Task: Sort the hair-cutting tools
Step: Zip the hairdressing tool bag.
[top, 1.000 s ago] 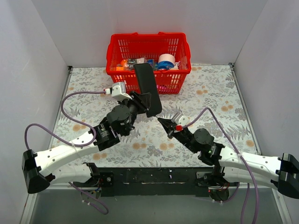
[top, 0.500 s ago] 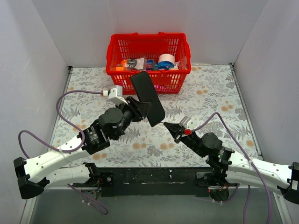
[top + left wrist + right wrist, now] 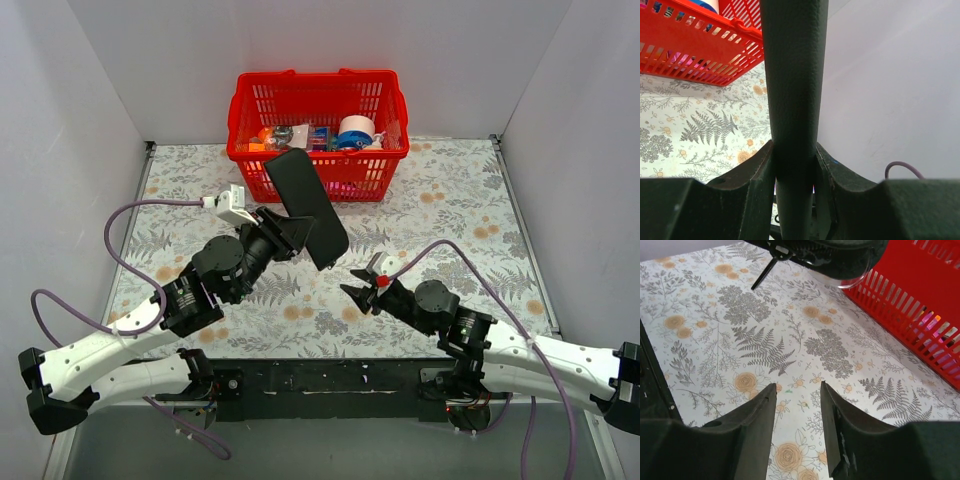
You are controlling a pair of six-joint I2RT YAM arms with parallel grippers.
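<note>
My left gripper [image 3: 293, 236] is shut on the lower edge of the large flat black pouch [image 3: 305, 205] and holds it upright and tilted above the cloth. In the left wrist view the pouch [image 3: 792, 75] stands edge-on between my fingers [image 3: 757, 170]. My right gripper [image 3: 351, 281] is open and empty, well above the floral cloth right of the pouch; its wrist view shows only cloth between the fingers [image 3: 797, 387]. A slim black zip pull hangs from the end of the pouch. No scissors are in view.
A red plastic basket [image 3: 318, 78] with tape and several small items stands at the back centre, just behind the pouch; it also shows in the right wrist view [image 3: 920, 300]. White walls close in three sides. The floral tablecloth [image 3: 450, 200] covers the table.
The left arm has drawn back toward the left and near side with the pouch, which now leans more. The right gripper has moved nearer the front edge and its jaws now stand apart.
</note>
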